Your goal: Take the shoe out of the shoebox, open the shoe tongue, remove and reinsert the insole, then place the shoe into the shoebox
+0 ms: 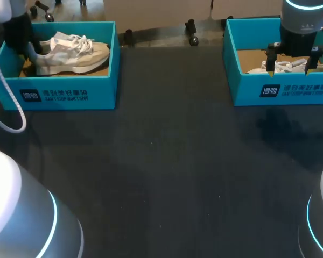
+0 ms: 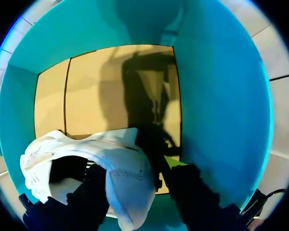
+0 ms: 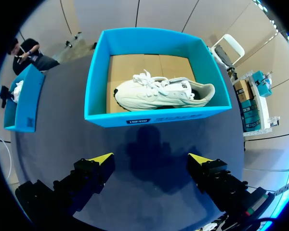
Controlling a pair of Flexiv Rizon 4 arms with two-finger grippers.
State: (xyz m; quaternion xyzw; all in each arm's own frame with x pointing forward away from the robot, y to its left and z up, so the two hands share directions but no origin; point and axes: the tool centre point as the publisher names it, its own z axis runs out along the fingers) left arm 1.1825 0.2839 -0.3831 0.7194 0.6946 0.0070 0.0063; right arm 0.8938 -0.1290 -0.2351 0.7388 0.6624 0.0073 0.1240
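Note:
A beige and white shoe (image 1: 70,54) lies in the left teal shoebox (image 1: 70,94). My left gripper (image 1: 33,54) is down inside that box at the shoe's heel. In the left wrist view the heel (image 2: 127,178) sits between the dark fingers (image 2: 192,192) of my left gripper (image 2: 135,178); one finger is in the shoe's mouth, the other behind the heel with a thin gap, and it is half open, closing. A white shoe (image 3: 159,91) lies in the right shoebox (image 3: 154,118). My right gripper (image 3: 151,159) hangs open above the table in front of it, holding nothing.
The two shoeboxes stand at the far corners of the dark table (image 1: 167,161), with a wide stretch of bare surface between and in front of them. A white cable (image 1: 13,121) loops down from my left arm beside the left box.

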